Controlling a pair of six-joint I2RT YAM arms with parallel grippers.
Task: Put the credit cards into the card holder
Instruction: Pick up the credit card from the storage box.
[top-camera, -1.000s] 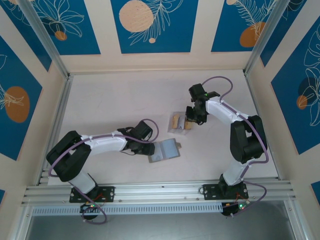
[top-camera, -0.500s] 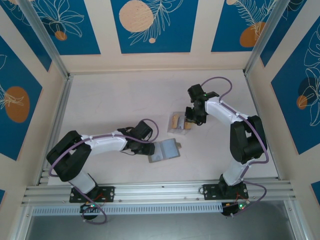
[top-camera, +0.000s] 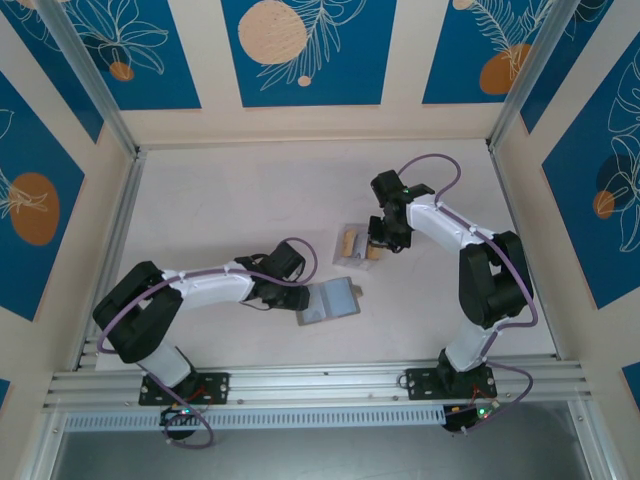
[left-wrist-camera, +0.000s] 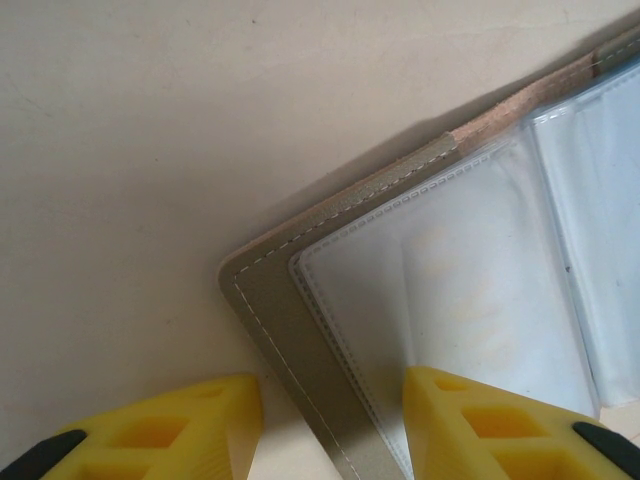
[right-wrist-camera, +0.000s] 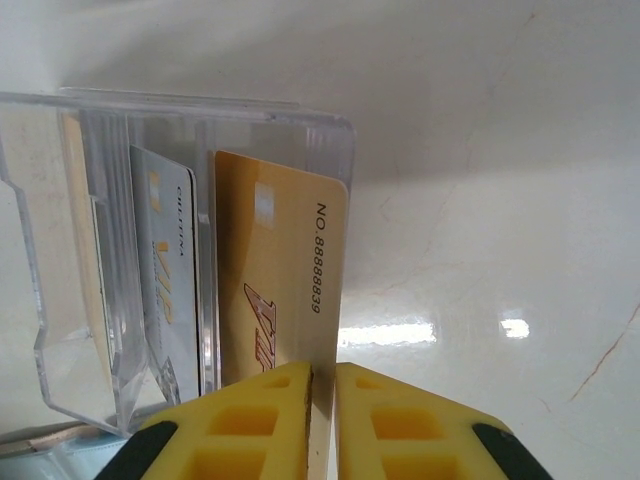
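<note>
Count, as I read it from the console.

- **Arms:** two, the left arm (top-camera: 200, 290) and the right arm (top-camera: 470, 250).
- **Grippers:** two, the left gripper (left-wrist-camera: 330, 420) and the right gripper (right-wrist-camera: 322, 400).
- **Clear box** (right-wrist-camera: 70, 250)**:** one.
- **Card holder** (top-camera: 328, 302)**:** one, near the box on the side toward the arm bases.
- **Credit cards:** two are certain, both standing in the box. One is the orange-tan card (right-wrist-camera: 285, 270) by its end wall, and one is the pale card (right-wrist-camera: 165, 270) in the next slot. I cannot resolve a tan edge farther in.
</note>
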